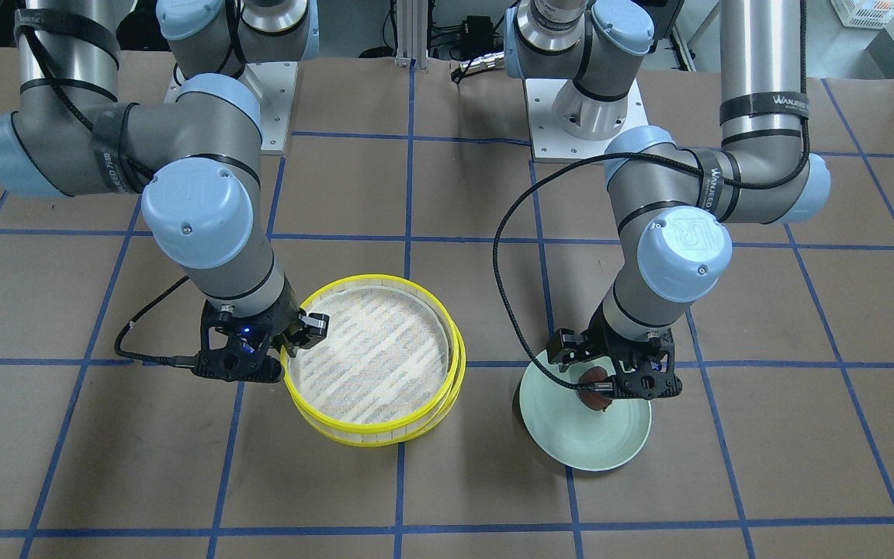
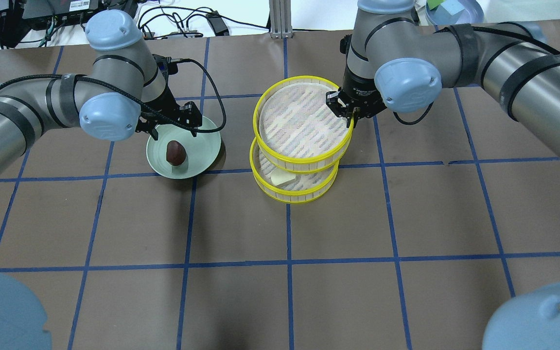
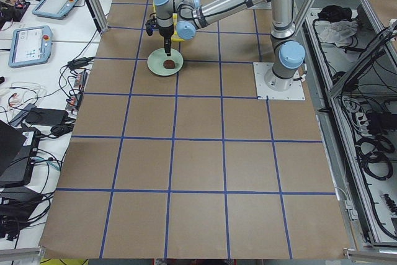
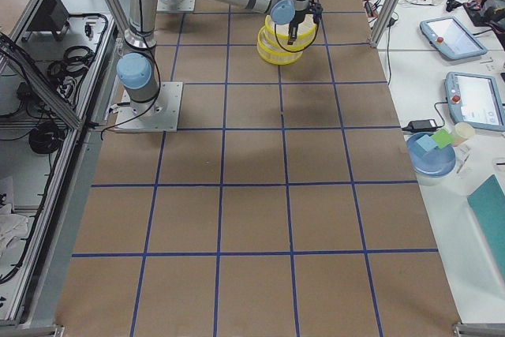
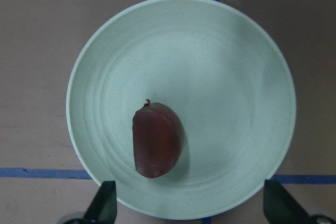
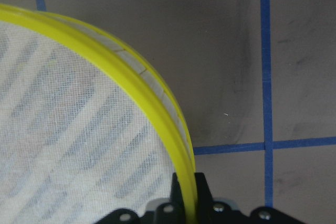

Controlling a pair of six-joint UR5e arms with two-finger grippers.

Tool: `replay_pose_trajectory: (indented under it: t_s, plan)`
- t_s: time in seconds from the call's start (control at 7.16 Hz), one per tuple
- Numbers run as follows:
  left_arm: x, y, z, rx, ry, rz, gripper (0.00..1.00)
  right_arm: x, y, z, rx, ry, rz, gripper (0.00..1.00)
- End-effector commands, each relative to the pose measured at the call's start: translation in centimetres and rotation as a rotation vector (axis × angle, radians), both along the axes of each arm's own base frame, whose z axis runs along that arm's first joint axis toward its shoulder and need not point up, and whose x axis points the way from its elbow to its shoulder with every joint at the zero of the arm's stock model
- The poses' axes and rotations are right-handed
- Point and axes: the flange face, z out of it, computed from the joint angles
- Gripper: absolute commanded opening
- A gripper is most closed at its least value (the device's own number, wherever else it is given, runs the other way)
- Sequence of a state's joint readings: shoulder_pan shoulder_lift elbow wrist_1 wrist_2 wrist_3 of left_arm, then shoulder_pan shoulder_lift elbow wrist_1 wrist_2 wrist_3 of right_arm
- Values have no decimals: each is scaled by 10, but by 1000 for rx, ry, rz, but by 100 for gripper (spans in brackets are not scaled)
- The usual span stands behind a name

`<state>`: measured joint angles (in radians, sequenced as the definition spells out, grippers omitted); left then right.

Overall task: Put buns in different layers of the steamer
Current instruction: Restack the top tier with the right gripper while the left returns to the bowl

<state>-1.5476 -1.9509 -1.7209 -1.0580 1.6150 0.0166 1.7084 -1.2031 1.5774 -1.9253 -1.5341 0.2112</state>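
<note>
right end effector (image 6: 187, 184) is clenched on the yellow rim of the upper steamer tray (image 2: 309, 165), one finger inside the wall and one outside, at the tray's far right edge. left end effector (image 2: 172, 127) hangs released, its fingers spread wide, over the plate (image 2: 202, 146), which is on the left of the worktop (image 2: 358, 218).

the upper tray sits over the lower tray (image 2: 289, 198), shifted to the far side, so the lower one's near part shows. whether the two touch i cannot tell. the trays look light, with stiff rims and thin slatted walls, so a rim pinch should suit, though a one-sided hold may let a tray tip.

the white bun (image 2: 282, 179) lies in the lower tray, on its near side. the brown bun (image 5: 156, 140) lies on the plate. it looks smooth, probably soft and a bit slippery, and is best taken gently across its narrow width.

count: two end effectors, two trays, one plate, two buns.
</note>
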Motion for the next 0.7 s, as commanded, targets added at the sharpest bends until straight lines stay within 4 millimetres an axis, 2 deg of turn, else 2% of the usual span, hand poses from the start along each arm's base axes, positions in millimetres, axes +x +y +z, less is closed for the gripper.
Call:
replay_pose_trajectory:
  t_s: [0.0,0.28,0.42,0.56]
  plan:
    - [3,-6,-26,23,-23,-35,94,12,5,-6,10,-2,43,0]
    - [11,-12,-46,47,-20,-32,94,18,9,-25,39,16,56,0]
    - [23,-14,-48,51,-12,-30,94,18,9,-26,40,18,57,0]
    - [27,-16,-56,61,19,-26,94,18,10,-29,50,13,52,0]
